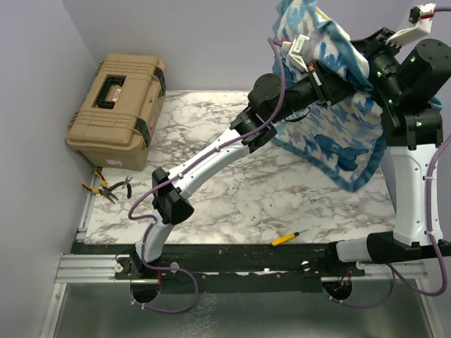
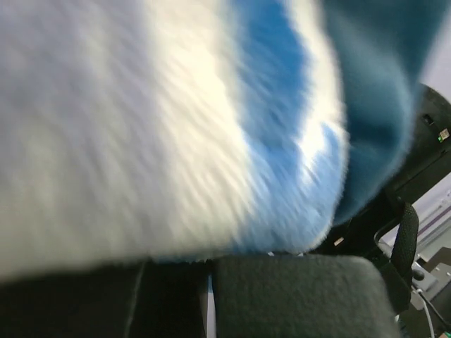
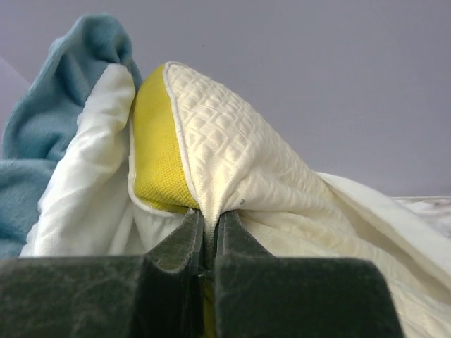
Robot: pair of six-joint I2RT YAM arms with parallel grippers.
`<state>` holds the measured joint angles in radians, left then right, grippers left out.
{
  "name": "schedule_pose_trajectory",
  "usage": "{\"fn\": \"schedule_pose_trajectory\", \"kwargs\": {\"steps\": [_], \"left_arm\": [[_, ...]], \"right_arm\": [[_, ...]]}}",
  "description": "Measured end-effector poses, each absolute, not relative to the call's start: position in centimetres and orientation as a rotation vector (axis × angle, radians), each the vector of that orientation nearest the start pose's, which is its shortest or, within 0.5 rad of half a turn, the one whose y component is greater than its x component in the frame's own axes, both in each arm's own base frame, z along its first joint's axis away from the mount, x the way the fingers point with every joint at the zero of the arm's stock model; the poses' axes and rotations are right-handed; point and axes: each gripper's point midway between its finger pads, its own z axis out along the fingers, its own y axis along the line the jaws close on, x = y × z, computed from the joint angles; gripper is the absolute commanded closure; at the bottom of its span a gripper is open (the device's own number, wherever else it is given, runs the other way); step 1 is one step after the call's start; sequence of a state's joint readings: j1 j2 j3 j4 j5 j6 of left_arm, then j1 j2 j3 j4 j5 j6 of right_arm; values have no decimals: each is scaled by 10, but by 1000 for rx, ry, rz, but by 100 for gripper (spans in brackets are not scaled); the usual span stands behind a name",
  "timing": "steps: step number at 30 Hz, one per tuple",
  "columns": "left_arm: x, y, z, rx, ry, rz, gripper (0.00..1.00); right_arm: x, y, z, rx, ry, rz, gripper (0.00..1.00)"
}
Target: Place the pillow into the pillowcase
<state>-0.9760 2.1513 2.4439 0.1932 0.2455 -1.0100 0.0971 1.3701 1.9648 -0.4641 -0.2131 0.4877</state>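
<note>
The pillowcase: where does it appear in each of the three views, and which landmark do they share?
Top external: the pillowcase hangs at the upper right, above the table.
Left wrist: the pillowcase fills most of the picture, blurred, white and blue.
Right wrist: the pillowcase is at the left edge, beside the pillow that the right tool pinches.
Shared landmark: its plain blue trim, at the top, upper right and far left in that order.

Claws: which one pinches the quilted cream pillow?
The right claw, shut on the pillow beside its mustard band; the left claw grips only blue-and-white pillowcase.
</note>
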Motion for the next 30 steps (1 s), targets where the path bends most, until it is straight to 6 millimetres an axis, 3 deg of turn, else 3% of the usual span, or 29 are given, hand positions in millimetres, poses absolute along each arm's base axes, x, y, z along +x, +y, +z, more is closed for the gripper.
{"fn": "schedule_pose_trajectory", "kwargs": {"steps": [4,6,8,9,12,16,19,21,24,30], "left_arm": [[276,-529,533,230,1312,-1859,100],[279,-518,506,214,1386,-1822,100],[281,-504,474,193,1476,-1778,100],[283,-496,453,177,1532,-1750,100],[284,-464,365,81,1756,-1668,100],[257,-418,251,-43,2059,-1528,100],[234,-380,192,-138,2224,-1416,100],[223,-356,179,-203,2261,-1359,100],[223,-323,176,-313,2225,-1292,100],[248,-299,155,-453,2202,-1155,100]], "right_arm": [[368,119,548,11,1498,699,100],[368,140,522,-46,1563,765,100],[369,162,486,-91,1644,837,100],[367,175,457,-118,1700,878,100],[356,208,368,-152,1894,992,100],[314,237,260,-164,2172,1139,100],[278,259,218,-222,2311,1229,98],[267,274,208,-274,2349,1288,97],[263,290,198,-314,2380,1354,94],[291,306,188,-322,2431,1342,88]]}}
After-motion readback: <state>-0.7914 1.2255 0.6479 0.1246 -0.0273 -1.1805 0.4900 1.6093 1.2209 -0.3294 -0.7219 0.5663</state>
